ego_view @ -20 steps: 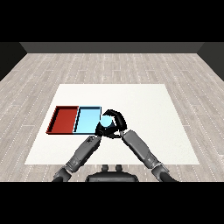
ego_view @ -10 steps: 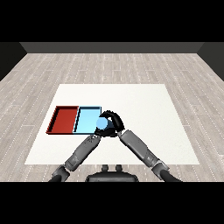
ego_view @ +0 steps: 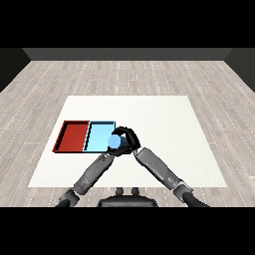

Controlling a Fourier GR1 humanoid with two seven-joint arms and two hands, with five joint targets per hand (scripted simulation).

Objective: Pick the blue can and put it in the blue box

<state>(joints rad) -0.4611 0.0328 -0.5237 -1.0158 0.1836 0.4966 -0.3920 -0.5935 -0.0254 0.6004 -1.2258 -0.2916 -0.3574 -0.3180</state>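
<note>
- Head view shows the right hand (ego_view: pixel 126 138) curled round the blue can (ego_view: pixel 114 142), fingers arched over its top and far side.
- The can's pale round end face and part of its darker blue side show, the face turned toward the camera and slightly left of the hand; its long axis seems to run away from the viewer, but the hand hides most of the body, so the exact tilt cannot be told.
- Held just left of the right palm, the can overlaps the near right corner of the light blue tray (ego_view: pixel 98 135); whether it touches the tray's rim or floor cannot be told.
- The left hand (ego_view: pixel 116 151) sits directly below and just behind the right hand, mostly hidden by the can and the right fingers; whether its fingers are open or curled cannot be told.
- The light blue tray lies left of and beyond the right hand, and its visible floor holds nothing apart from the can at its corner.
- The red tray (ego_view: pixel 72 136) lies further left, touching the blue tray side by side, well apart from both hands; its floor is bare.
- Both trays rest on the white table (ego_view: pixel 164 124), which stretches away to the right of the hands.
</note>
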